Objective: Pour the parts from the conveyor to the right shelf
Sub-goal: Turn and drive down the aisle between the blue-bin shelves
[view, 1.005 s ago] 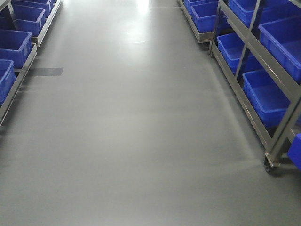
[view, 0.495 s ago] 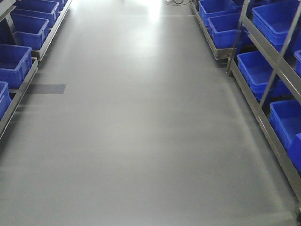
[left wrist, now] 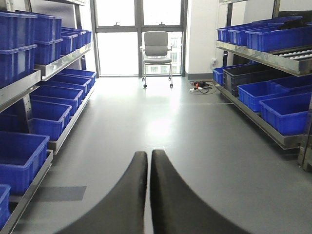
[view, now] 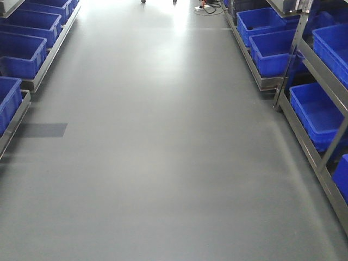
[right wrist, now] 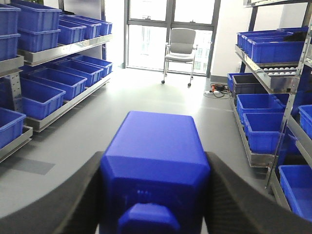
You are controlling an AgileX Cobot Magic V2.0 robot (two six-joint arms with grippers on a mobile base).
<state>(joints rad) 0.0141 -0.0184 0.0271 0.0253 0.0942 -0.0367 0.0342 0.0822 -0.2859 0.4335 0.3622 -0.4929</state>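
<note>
The two right fingers (right wrist: 234, 195) are spread wide, one on each side of one blue block (right wrist: 153, 161). They press on its sides and hold it up over the floor (view: 163, 136). The block has one small knob on the side that faces the camera.

The two left fingers (left wrist: 126, 195) are pushed together, with only a thin line between them. They hold nothing.

The block is out in the aisle, between two long steel racks. The right shelf (right wrist: 267, 78) is off to one side, well apart from the block. It has small rollers and many blue bins (right wrist: 263, 129). One dark grey bin (left wrist: 246, 74) sits among them. The left shelf (left wrist: 63, 61) also holds many blue bins.

At the far end there is one grey chair (left wrist: 156, 48) in front of a big window (left wrist: 117, 12). One cable (left wrist: 201, 87) lies on the floor near the right shelf. There is one dark patch (view: 41, 129) on the floor near the left shelf.
</note>
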